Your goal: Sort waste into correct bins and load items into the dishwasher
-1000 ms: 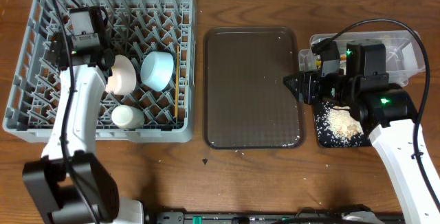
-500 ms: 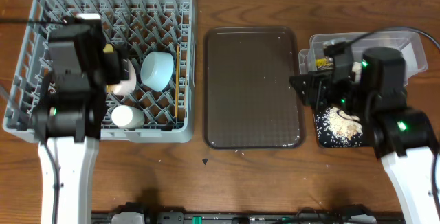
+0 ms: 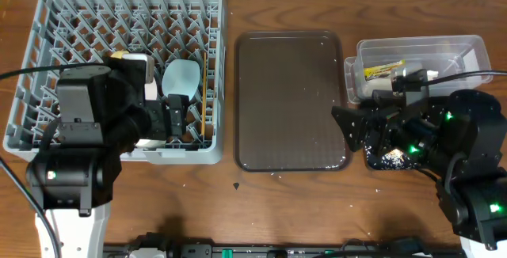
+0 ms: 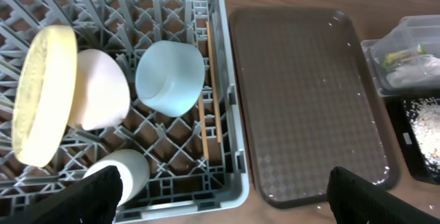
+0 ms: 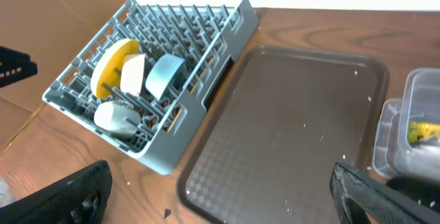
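Below your left gripper (image 4: 223, 191), spread and empty, the chopsticks (image 4: 210, 93) lay along the right wall of the rack (image 4: 236, 135); your right gripper (image 5: 220, 183), spread too, was farther off.

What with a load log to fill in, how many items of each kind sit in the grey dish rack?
Plates: 1, the yellow plate
Bowls: 2, the white bowl and the light blue bowl
Cups: 1, the pale cup
Chopsticks: 2
Total: 6
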